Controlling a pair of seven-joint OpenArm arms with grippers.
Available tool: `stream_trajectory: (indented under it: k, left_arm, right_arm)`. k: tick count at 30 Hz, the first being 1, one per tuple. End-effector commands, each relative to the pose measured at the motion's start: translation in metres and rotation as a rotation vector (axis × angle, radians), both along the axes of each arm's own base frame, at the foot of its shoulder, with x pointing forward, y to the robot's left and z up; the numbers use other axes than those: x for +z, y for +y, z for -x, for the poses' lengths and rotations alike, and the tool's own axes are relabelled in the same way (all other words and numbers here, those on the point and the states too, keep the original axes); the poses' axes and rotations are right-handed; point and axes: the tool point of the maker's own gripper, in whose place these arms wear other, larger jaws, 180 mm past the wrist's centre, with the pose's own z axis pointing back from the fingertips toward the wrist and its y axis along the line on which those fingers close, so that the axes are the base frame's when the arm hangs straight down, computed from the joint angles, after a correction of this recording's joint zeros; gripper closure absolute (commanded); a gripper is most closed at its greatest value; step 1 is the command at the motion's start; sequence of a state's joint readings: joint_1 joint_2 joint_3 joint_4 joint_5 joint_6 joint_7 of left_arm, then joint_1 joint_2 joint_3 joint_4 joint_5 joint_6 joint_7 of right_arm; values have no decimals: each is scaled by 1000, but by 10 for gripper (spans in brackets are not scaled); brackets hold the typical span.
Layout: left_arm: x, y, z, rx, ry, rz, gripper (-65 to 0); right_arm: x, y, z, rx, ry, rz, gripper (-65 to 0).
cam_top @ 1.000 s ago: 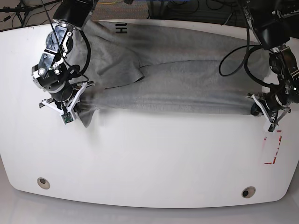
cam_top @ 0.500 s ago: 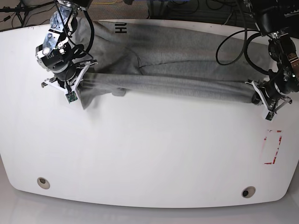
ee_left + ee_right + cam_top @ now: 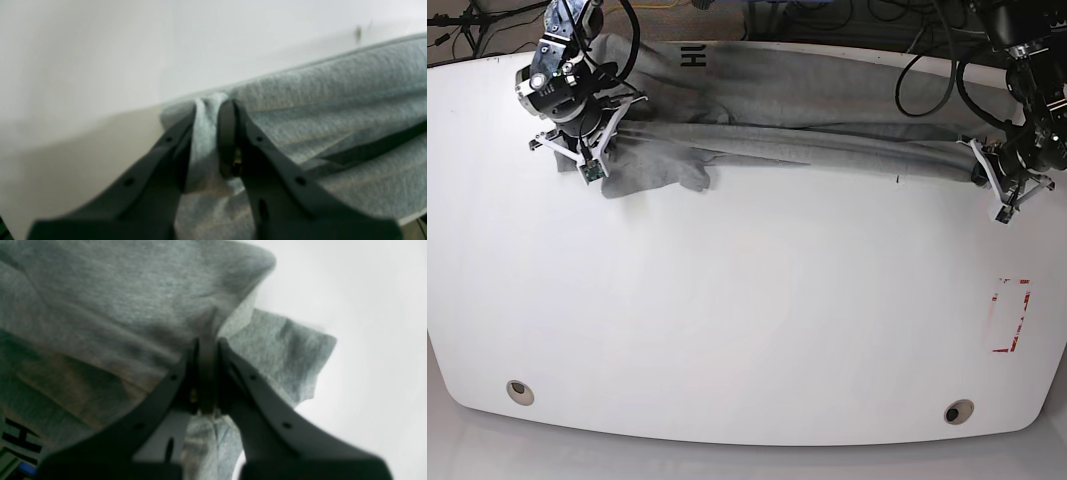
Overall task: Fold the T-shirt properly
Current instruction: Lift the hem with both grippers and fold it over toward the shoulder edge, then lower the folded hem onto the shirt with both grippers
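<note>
Tools pinched tight: left tool (image 3: 213, 106), right tool (image 3: 206, 341) gripping T-shirt (image 3: 827, 120).

One grey T-shirt (image 3: 807, 140). One white table (image 3: 747, 310). Two robot arms, each with one gripper: left gripper (image 3: 983, 172), right gripper (image 3: 605, 128). Two round table holes (image 3: 520, 392). One red tape outline (image 3: 1012, 315).

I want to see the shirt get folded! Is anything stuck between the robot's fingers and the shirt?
No. Both already pinch the T-shirt directly: the left gripper has grey cloth bunched between its fingers, and the right gripper is shut on a fold. Only a small dark speck is visible on the white table near the shirt.
</note>
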State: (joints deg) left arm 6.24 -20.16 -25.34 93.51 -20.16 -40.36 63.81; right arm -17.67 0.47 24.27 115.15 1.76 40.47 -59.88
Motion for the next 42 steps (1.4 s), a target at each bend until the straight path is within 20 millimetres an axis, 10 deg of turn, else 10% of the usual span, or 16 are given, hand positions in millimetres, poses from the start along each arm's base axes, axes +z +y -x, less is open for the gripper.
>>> stream_trajectory:
  k: [1,9,20,33,42]
  left_arm:
    - [8,10,-1,4,-16,-38,-42]
    - [-2,9,12,1,23,-37,-57]
    - [-4,21,26,5,100,-85,-382]
    - [47,0,0,-64,-65,-151,-392]
    - [27,-9,14,-40,5,-113,-390]
  right_arm:
    - [6,-6,0,-8,-15,25,0]
    - [0,-5,10,-7,13,21,-32]
    - [-3,-6,18,-10,31,23,-346]
    - [18,17,-10,8,-100,-130,-347]
    - [23,19,-18,-3,-132,-173,-246]
